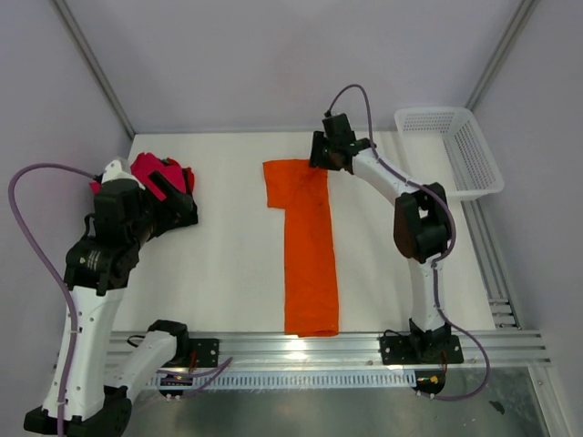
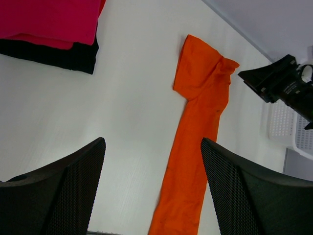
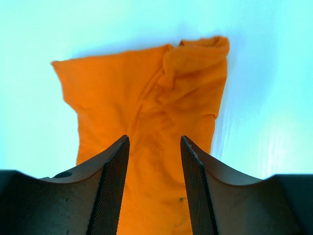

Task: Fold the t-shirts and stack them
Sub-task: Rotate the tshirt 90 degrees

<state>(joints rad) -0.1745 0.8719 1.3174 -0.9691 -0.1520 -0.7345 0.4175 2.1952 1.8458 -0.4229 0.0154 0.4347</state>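
Top external: orange t-shirt (image 1: 310, 246) in narrow strip, one sleeve out; L pincer (image 2: 152, 142), R pincer (image 3: 155, 139) open.

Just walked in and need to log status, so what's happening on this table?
Two robot arms are folding shirts. The orange shirt lies mid-table as a long narrow strip, one sleeve sticking out at the far end. The right gripper hangs open over that end, holding nothing. The left gripper is open and empty near the pink shirt, which lies folded on the black shirt at the left.
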